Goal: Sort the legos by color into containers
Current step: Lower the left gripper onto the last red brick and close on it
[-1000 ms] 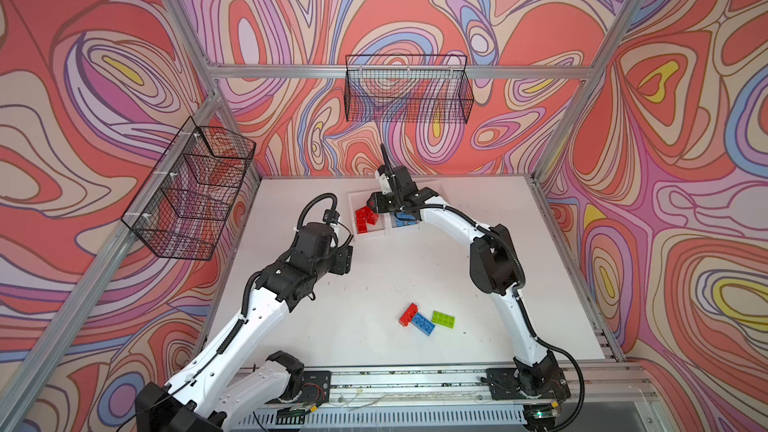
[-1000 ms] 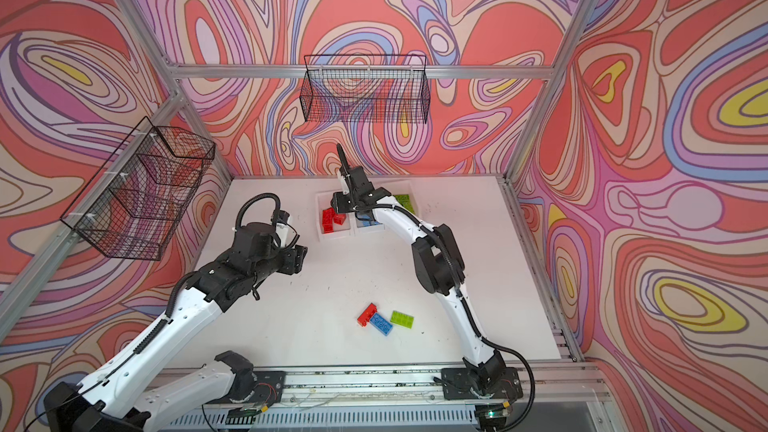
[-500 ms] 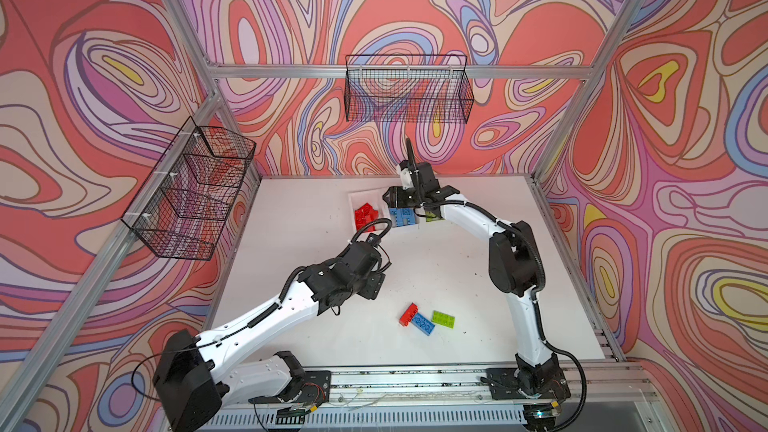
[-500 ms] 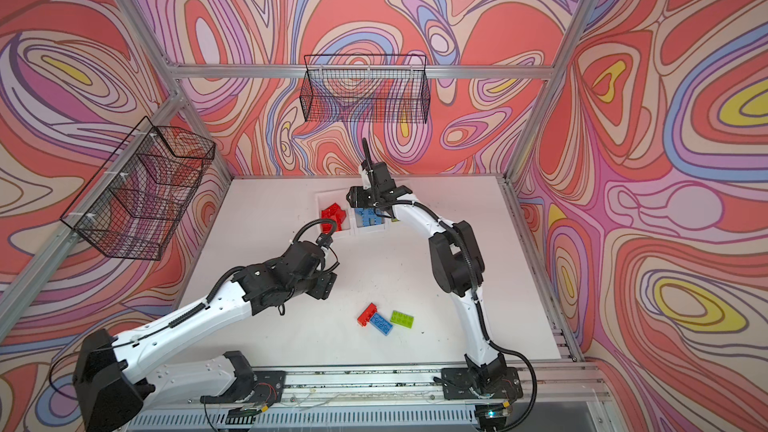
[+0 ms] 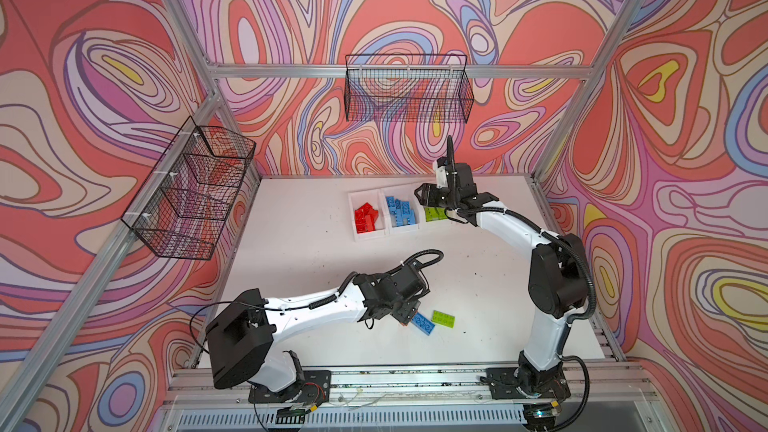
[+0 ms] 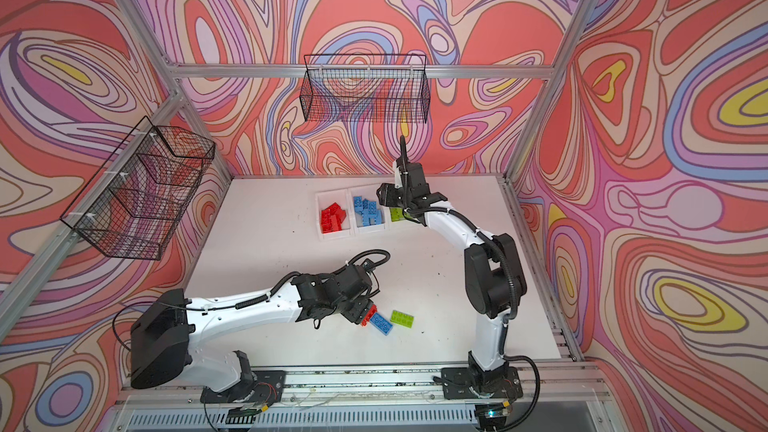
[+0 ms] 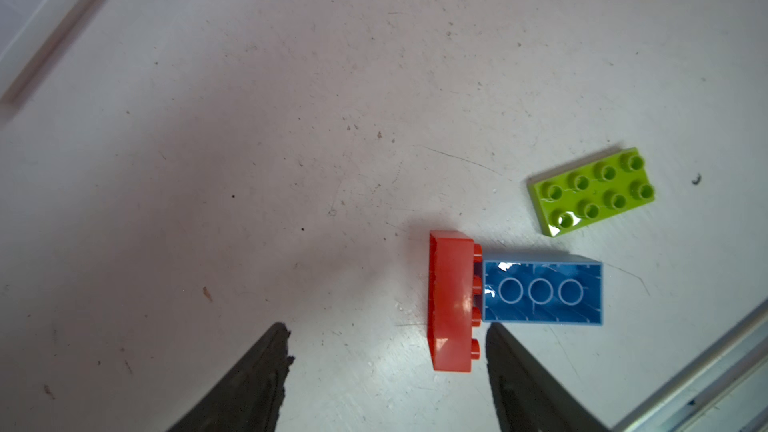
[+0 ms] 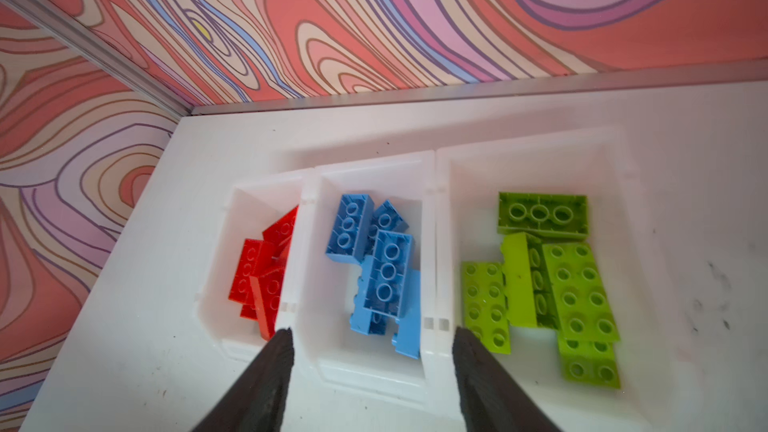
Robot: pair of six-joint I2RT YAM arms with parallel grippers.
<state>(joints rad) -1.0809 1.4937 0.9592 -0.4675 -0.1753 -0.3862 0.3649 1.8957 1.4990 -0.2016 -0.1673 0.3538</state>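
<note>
Three loose legos lie near the table's front: a red brick [image 7: 451,301] on its side, a blue brick [image 7: 542,292] upside down against its studs, and a lime green plate [image 7: 592,191] apart from them. My left gripper [image 7: 387,328] is open low over the table, and the red brick's end lies between its fingers, close to one of them. The three white containers [image 8: 374,168] stand at the back, holding red legos [image 8: 259,276], blue legos [image 8: 382,276] and green legos [image 8: 577,284]. My right gripper [image 8: 372,332] hangs open and empty above the blue bin's near rim.
One black wire basket [image 5: 191,193] hangs on the left wall and another [image 5: 409,93] on the back wall. The aluminium base rail [image 5: 415,376] runs along the front edge. In a top view the loose bricks [image 6: 381,323] lie between both arms.
My left arm swung from beside the bins down to the loose bricks at the front. My right gripper shifted rightward along the bins, and its jaws widened.
</note>
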